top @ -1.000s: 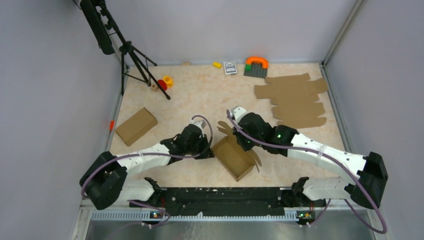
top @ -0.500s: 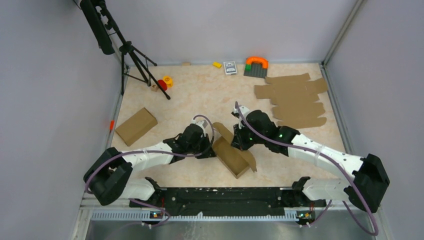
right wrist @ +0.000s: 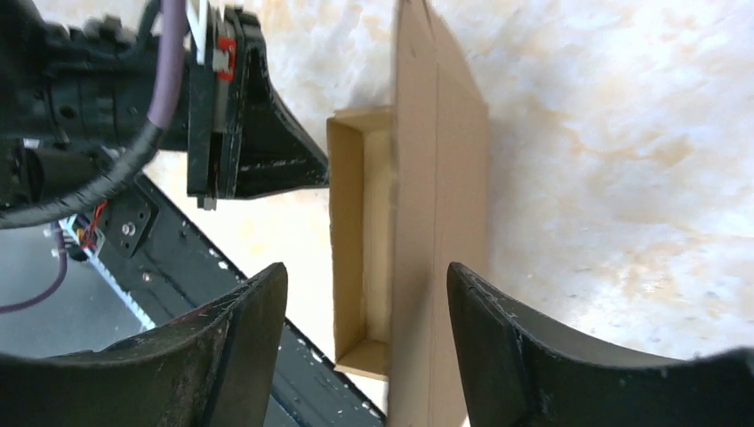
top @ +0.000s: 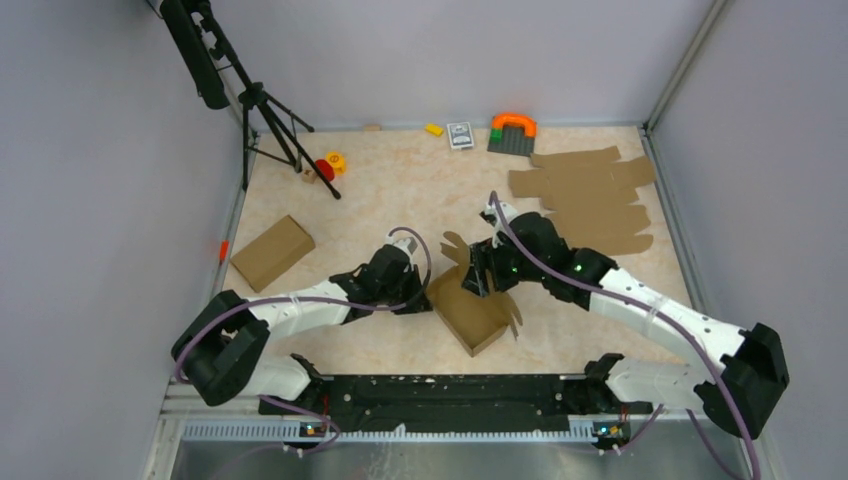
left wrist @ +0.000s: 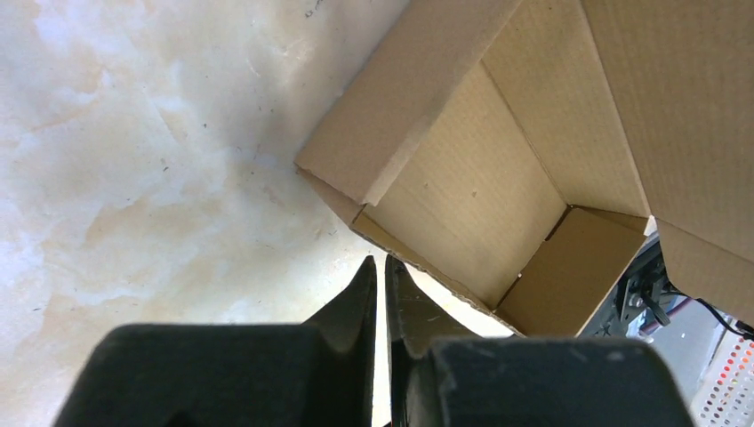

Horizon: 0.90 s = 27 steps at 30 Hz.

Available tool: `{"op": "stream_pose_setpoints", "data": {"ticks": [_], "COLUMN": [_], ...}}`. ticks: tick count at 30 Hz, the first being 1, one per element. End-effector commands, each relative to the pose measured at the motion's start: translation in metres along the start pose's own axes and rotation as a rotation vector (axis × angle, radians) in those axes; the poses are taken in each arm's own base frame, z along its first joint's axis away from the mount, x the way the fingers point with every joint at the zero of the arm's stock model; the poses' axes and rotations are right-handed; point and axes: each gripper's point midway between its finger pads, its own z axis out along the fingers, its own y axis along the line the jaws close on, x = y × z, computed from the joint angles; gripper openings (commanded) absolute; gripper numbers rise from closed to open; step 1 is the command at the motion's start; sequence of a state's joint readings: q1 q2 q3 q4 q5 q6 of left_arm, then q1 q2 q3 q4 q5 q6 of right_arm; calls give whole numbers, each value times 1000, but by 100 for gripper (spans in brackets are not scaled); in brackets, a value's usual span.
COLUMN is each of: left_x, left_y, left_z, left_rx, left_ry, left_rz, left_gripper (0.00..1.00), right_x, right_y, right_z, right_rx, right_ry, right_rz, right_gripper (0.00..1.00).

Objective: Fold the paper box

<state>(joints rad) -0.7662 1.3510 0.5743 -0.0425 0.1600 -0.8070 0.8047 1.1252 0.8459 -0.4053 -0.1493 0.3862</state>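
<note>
The paper box [top: 470, 318] lies between the arms as a half-formed shallow tray, its lid panel [right wrist: 449, 178] standing up along the right side with tabs at both ends. My left gripper [top: 427, 301] is shut with nothing in it. Its tips [left wrist: 381, 264] sit at the table against the outside of the box's near wall [left wrist: 418, 258]. My right gripper [right wrist: 364, 276] hovers open above the box, one finger over the tray [right wrist: 356, 240] and the other over the table beyond the lid, touching neither. From above, the right gripper [top: 477, 272] hides part of the lid.
A pile of flat cardboard sheets [top: 590, 200] lies at the back right. A closed brown box [top: 272, 252] sits at the left. A tripod [top: 268, 115] stands at the back left, small toys [top: 328, 165] near its foot. A card [top: 460, 135] and an orange-and-green block [top: 512, 130] line the back wall.
My right gripper has opened, letting go of the lid, which now stands freer with its tabs showing. The left gripper has stayed shut at the box's wall.
</note>
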Motion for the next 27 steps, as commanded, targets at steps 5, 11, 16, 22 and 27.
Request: {"op": "stream_pose_setpoints", "data": {"ticks": [5,11,16,22,27], "left_x": [-15,-16,-16,-14,-14], "left_y": [-10,-9,-8,-7,-7], "left_z": [-5,-5,-6,-3,0], "left_rx": [11,1,-1,-3,-2], "left_ry": [-38,-40,-39,-30,-25], "left_rz": [36,39,42,47,54], "left_gripper": [7,7,7,7,6], "right_x": [-79,-105,-79,-27,-13], "right_y": [-32,-87,-139,-129,-123], "right_z": [-57,-93,-79,-2,37], "right_rx": [186,455,643,387,253], "right_ry": [-224,-393,-297,-67,-16], "right_rz": [7,115,191,170,204], "right_gripper": [66,58,6,0,0]}}
